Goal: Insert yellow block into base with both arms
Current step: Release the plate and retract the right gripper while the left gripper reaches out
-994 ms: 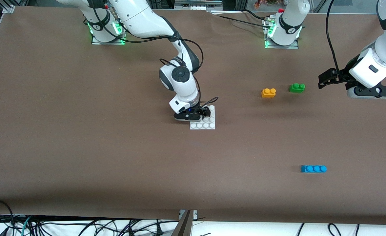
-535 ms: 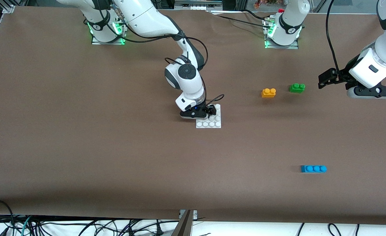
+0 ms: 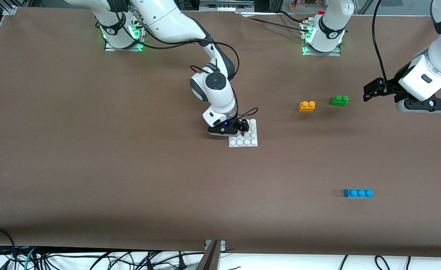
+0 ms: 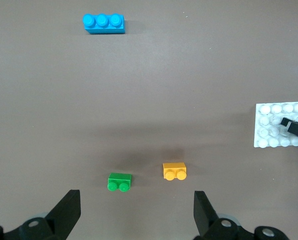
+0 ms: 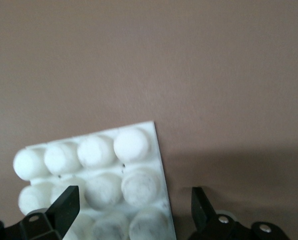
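Blue brick (image 3: 358, 193): three studs, nearest the front camera, at the left arm's end of the desk (image 3: 93, 168); well clear of both sets of jaws and no part of this step.

Base (image 3: 243, 142): white studded plate flat on the desk near the middle. Its edge farther from the camera lies under the right jaws; the right wrist view shows a corner of the plate between the two fingers.

Right gripper (image 3: 242, 128): low on the base, jaws apart in the right wrist view, gripping nothing. As I judge it, the plate has been set down where it belongs; this arm should lift straight up so it does not drag the plate, then steady one edge.

Yellow block (image 3: 307, 106): studs up on the desk, toward the left arm's end, well apart from the base and ahead of the left jaws.

Green brick (image 3: 339, 100): just beside the yellow block, on the side closer to the left jaws; easy to bump or grab by mistake.

Left gripper (image 4: 136, 212): high over the desk's end, jaws wide apart and empty, waiting. It should come down centred on the yellow block, clearing the green one.
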